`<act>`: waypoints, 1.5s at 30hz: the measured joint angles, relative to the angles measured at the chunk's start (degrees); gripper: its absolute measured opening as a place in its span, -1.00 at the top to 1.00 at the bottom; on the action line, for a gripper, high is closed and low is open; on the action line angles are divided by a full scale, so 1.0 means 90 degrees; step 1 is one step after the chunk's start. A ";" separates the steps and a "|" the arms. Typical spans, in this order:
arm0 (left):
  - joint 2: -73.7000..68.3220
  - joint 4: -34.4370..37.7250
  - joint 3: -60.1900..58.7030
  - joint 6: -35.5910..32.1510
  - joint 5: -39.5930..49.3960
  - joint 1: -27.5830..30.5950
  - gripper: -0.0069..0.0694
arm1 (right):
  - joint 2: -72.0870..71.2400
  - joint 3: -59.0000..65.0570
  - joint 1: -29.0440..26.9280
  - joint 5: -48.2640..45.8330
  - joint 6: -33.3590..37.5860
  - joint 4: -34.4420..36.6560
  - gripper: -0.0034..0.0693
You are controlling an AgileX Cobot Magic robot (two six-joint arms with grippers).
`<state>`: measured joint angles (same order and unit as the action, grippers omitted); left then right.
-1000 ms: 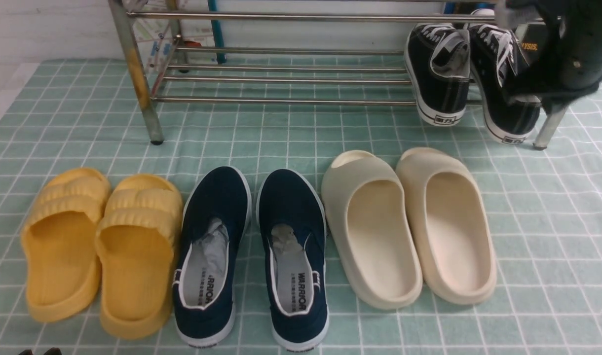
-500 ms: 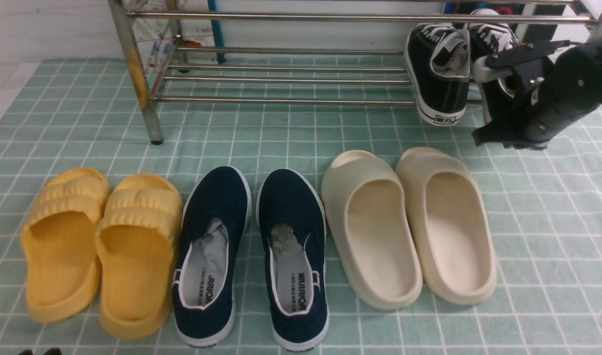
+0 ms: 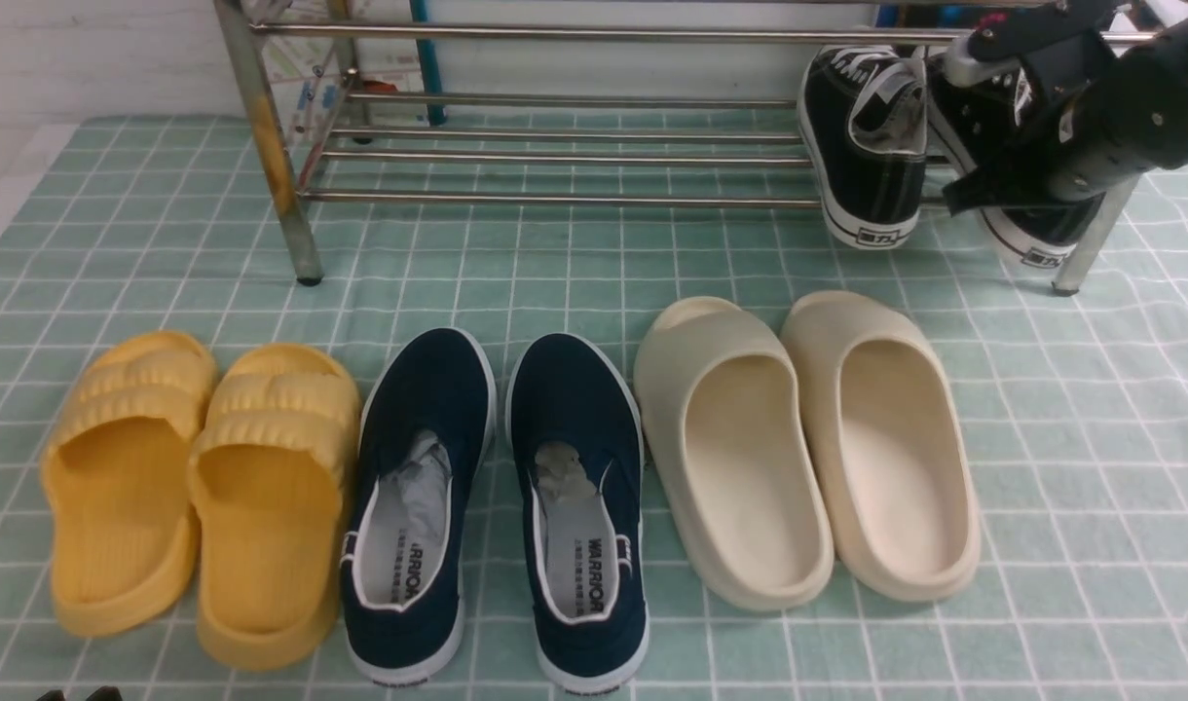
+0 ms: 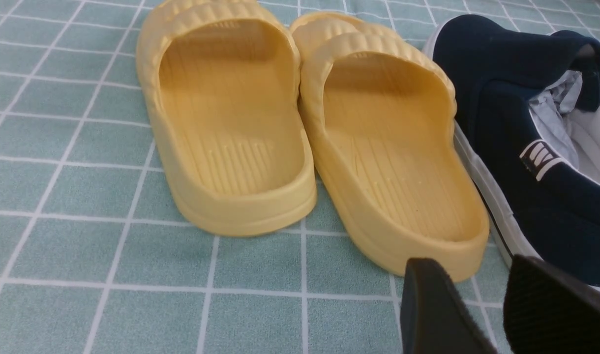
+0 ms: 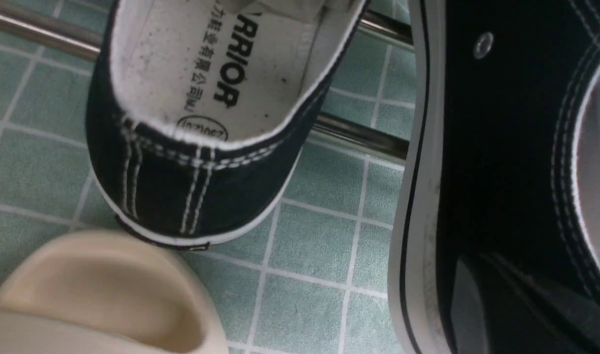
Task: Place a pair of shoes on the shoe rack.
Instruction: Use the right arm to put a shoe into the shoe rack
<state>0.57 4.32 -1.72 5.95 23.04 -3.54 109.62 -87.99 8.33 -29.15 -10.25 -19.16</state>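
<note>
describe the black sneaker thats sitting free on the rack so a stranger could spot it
Find the shoe rack at the back of the green checked cloth. At its right end are two black sneakers, heels toward the camera. The left sneaker is the one: it rests free, while the right pincer presses against the right sneaker.

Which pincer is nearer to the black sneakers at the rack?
The right. The right pincer is pressed against the right-hand sneaker at the shoe rack; the left pincer hangs beside the yellow slippers, far from the rack.

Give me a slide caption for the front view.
Right pincer pressed against the right black sneaker, its mate already resting on the shoe rack.
</note>
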 joint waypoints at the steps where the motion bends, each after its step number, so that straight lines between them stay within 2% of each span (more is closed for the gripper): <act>1: 0.0000 0.0000 0.0000 0.0000 0.0000 0.0000 0.19 | 0.0000 -0.0026 0.0000 -0.0062 -0.0047 0.0059 0.91; 9: 0.0000 0.0000 0.0000 0.0000 0.0000 0.0000 0.19 | -0.0639 -0.0032 0.0002 -0.1019 -0.0022 0.0602 0.91; 13: 0.0000 0.0000 0.0000 0.0000 0.0000 0.0000 0.19 | -0.1035 -0.0043 -0.0166 -0.1290 -0.0022 0.0751 0.80; 15: 0.0000 0.0000 0.0000 0.0000 0.0000 0.0000 0.19 | -0.1068 -0.0050 -0.0327 -0.1421 -0.0017 0.0895 0.56; 17: 0.0000 0.0000 0.0000 0.0000 0.0000 0.0000 0.19 | -0.0954 -0.0050 -0.0455 -0.1430 0.0000 0.1017 0.25; 18: 0.0000 0.0000 0.0000 0.0000 0.0000 0.0000 0.19 | -0.0920 -0.0050 -0.0464 -0.1421 0.0000 0.1047 0.21; 19: 0.0000 0.0000 0.0000 0.0000 0.0000 0.0000 0.19 | -0.0775 -0.0050 -0.0495 -0.1290 0.0000 0.1126 -0.05; 20: 0.0000 0.0000 0.0000 0.0000 0.0000 0.0000 0.19 | -0.0775 -0.0050 -0.0495 -0.1268 0.0000 0.1126 -0.08; 21: 0.0000 0.0000 0.0000 0.0000 0.0000 0.0000 0.19 | -0.0588 -0.0050 -0.0500 -0.1002 0.0000 0.1164 -0.33; 22: 0.0000 0.0000 0.0000 0.0000 0.0000 0.0000 0.19 | -0.0564 -0.0050 -0.0500 -0.0930 0.0000 0.1163 -0.38; 23: 0.0000 0.0000 0.0000 0.0000 0.0000 0.0000 0.19 | -0.0391 -0.0050 -0.0500 -0.0642 -0.0012 0.1192 -0.55; 26: 0.0000 0.0000 0.0000 0.0000 0.0000 0.0000 0.19 | -0.0033 -0.0050 -0.0590 -0.0009 -0.0358 0.1137 -0.71; 30: 0.0000 0.0000 0.0000 0.0000 0.0000 0.0000 0.19 | 0.0263 -0.0050 -0.0744 0.0446 -0.0943 0.1105 -0.63; 33: 0.0000 0.0000 0.0000 0.0000 0.0000 0.0000 0.19 | 0.0456 -0.0050 -0.0815 0.0717 -0.1492 0.1174 -0.26; 34: 0.0000 0.0000 0.0000 0.0000 0.0000 0.0000 0.19 | 0.0462 -0.0050 -0.0815 0.0726 -0.1505 0.1174 -0.23; 36: 0.0000 0.0000 0.0000 0.0000 0.0000 0.0000 0.19 | 0.0479 -0.0050 -0.0815 0.0811 -0.1579 0.1201 0.16; 37: 0.0000 0.0000 0.0000 0.0000 0.0000 0.0000 0.19 | 0.0479 -0.0050 -0.0815 0.0814 -0.1578 0.1201 0.16; 38: 0.0000 0.0000 0.0000 0.0000 0.0000 0.0000 0.19 | 0.0485 -0.0050 -0.0815 0.0843 -0.1594 0.1201 0.41; 39: 0.0000 0.0000 0.0000 0.0000 0.0000 0.0000 0.19 | 0.0492 -0.0050 -0.0815 0.0870 -0.1594 0.1201 0.52; 45: 0.0000 0.0000 0.0000 0.0000 0.0000 0.0000 0.19 | 0.0413 -0.0050 -0.0839 0.1027 -0.1622 0.1265 0.54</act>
<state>0.57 4.32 -1.72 5.95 23.04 -3.54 113.33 -88.43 0.77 -19.90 -24.85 -7.78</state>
